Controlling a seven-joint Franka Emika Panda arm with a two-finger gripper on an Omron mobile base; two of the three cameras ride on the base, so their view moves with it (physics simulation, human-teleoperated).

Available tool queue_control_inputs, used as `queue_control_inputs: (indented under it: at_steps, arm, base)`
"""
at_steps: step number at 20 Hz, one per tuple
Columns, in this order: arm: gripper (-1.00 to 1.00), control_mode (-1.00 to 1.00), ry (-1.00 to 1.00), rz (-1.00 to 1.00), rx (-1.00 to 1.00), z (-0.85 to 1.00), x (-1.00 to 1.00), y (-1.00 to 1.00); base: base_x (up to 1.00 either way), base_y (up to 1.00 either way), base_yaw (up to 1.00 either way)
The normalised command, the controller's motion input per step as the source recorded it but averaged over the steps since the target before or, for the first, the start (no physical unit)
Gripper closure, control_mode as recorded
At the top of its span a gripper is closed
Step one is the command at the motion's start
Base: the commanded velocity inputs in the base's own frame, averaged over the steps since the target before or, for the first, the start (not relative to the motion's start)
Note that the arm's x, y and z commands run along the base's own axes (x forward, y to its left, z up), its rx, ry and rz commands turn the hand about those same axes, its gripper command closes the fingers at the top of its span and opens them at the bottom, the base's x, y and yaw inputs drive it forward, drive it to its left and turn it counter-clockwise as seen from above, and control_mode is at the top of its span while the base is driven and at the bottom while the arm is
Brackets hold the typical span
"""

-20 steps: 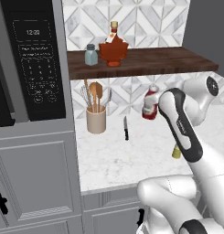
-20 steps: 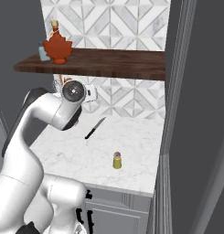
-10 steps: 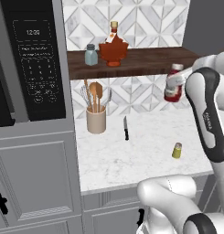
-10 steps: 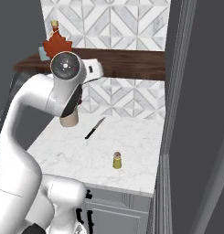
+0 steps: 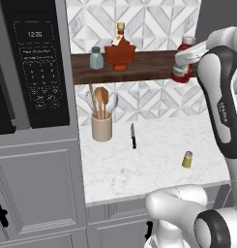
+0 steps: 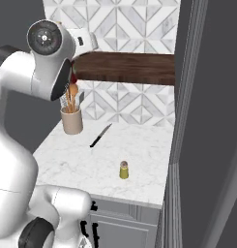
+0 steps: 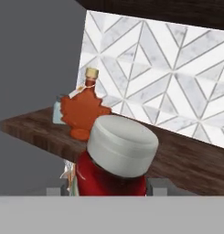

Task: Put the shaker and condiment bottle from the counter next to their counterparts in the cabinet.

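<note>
My gripper (image 5: 186, 54) is shut on the red condiment bottle (image 5: 182, 64) and holds it upright at shelf height, in front of the right end of the dark brown cabinet plank (image 5: 149, 64). In the hand view the bottle (image 7: 114, 160) with its pale cap sits between my fingers, and the plank (image 7: 35, 128) runs behind it. On the plank's left part stand the maple-leaf bottle (image 5: 120, 51) and the blue-grey shaker (image 5: 96, 58), well apart from my gripper. The tiny yellow shaker (image 5: 187, 159) stands alone on the counter's right side, also seen from the right (image 6: 124, 170).
A beige utensil holder (image 5: 101, 128) with spoons and a black knife (image 5: 133, 136) sit on the marble counter (image 5: 139, 174) under the plank. The black microwave (image 5: 35, 63) fills the grey cupboard at left. A dark wall panel (image 6: 207, 121) bounds the counter's right.
The arm has lifted the red bottle from just above the counter up to the height of the plank, at its right end. The yellow shaker has stayed put.
</note>
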Motion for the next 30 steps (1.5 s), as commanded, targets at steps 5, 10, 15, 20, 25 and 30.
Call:
queue_control_inputs:
  at_steps: [5,10,15,20,25,30]
  arm:
    - [1.00,-1.00,0.00,0.00,0.00,0.03,0.17,-0.02]
    - [1.00,-1.00,-0.03,0.00,0.00,0.01,0.44,0.00]
    - [1.00,-1.00,-0.02,0.02,0.00,0.00,0.60,0.27]
    - [1.00,-1.00,0.00,0.03,0.00,0.00,0.55,0.19]
    - [1.00,-1.00,0.00,0.02,0.00,0.00,0.43,-0.01]
    - [1.00,-1.00,0.00,0.00,0.00,-0.02,0.26,0.07]
  base:
    - [0.00,0.00,0.00]
    - [0.00,0.00,0.00]
    - [0.00,0.00,0.00]
    - [0.00,0.00,0.00]
    - [0.00,0.00,0.00]
    - [0.00,0.00,0.00]
